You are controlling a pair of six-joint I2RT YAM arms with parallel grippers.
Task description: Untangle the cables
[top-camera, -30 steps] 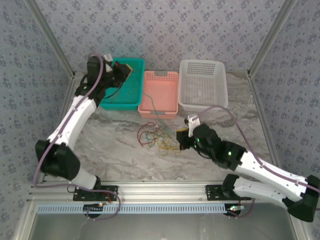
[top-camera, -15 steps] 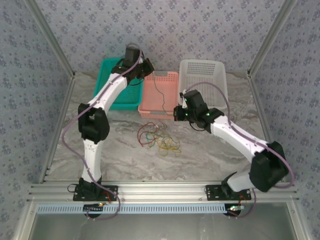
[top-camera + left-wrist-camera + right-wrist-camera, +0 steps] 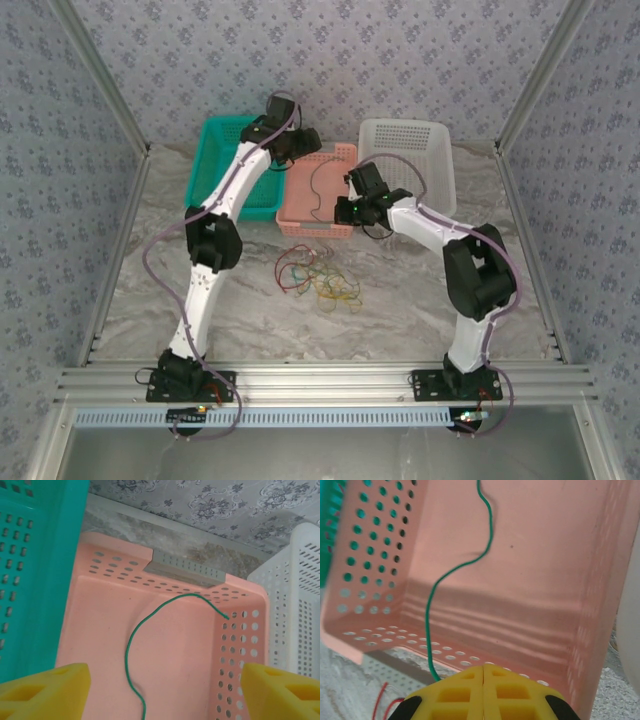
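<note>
The right gripper [image 3: 483,679] pinches the near end of the green cable [image 3: 131,636], likely to lay it in the pink basket [image 3: 100,630]. The left gripper [image 3: 162,695] hangs wide open above, holding nothing. The other cables [image 3: 318,278] lie tangled on the desk [image 3: 430,300], near the basket.
</note>
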